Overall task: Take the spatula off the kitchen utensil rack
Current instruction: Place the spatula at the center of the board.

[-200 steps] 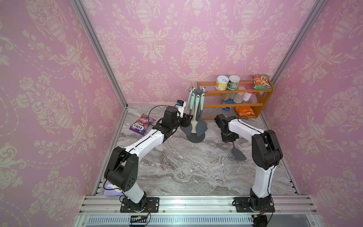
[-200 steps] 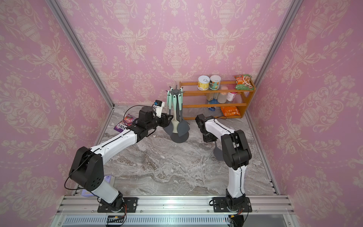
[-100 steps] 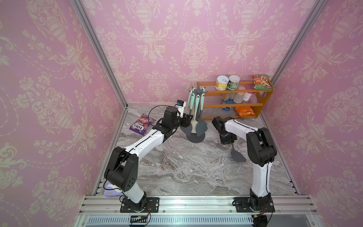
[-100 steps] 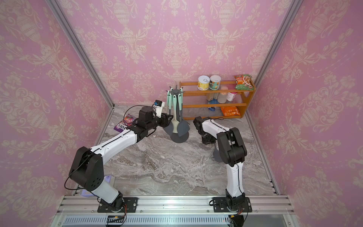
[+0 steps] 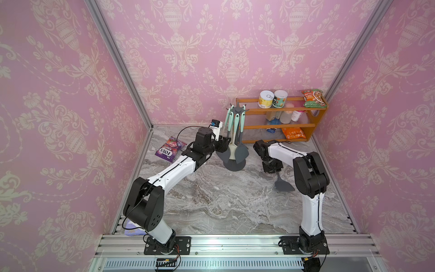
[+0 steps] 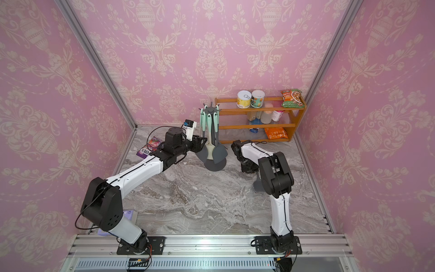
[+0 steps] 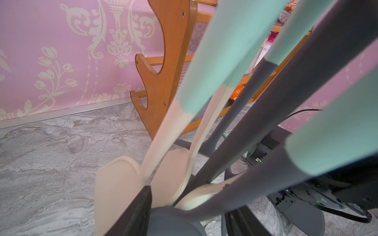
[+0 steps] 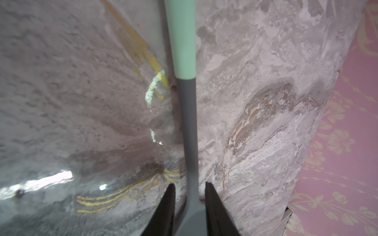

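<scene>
Grey marble desk [image 5: 223, 207] in both top views. Carries the spatula [image 5: 283, 184] flat at centre right, well apart from the kitchen utensil rack [image 5: 235, 166] at upper centre; off the hooks already. Right pincer [image 5: 272, 167] low over the handle; left pincer [image 5: 223, 144] against the rack. Left wrist: cannot tell whether clamped on the rack or merely bracketing it. Right wrist: jaws narrowly parted, slivers of desk showing either side of the spatula [image 8: 191, 143]. Best to widen fully, then lift straight up, no sideways drag. Open room toward lower centre; orange shelf [image 5: 280, 126] and wall close behind at upper right.
</scene>
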`<state>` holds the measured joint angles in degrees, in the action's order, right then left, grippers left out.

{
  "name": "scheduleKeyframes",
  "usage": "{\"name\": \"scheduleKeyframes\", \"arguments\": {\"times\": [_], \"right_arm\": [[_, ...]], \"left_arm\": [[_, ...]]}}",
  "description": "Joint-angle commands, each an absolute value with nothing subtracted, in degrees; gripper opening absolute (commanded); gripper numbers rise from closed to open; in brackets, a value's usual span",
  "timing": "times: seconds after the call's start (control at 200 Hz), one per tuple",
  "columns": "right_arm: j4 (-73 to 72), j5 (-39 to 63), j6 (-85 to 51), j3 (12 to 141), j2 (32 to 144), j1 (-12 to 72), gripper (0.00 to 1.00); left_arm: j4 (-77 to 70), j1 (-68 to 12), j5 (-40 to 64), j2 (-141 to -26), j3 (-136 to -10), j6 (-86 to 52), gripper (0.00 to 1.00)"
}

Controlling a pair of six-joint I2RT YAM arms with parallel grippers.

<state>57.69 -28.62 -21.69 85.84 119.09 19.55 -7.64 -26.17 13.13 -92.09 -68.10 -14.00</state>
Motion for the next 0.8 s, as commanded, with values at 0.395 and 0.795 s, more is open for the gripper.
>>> {"name": "scheduleKeyframes", "arguments": {"times": [0.395,0.795], "right_arm": [[39.55,-13.51,-14.65,74.84,92.21,19.89,0.50],[9.08,14.37,-10.37,64.89,80.60,19.69,0.54]], "left_arm": [[-6.83,-26.54,13.35,-90.08,-67.41,-12.46,0.59],[-6.94,-26.54,14.20,-89.47,-66.71,-11.69,0.53]]}}
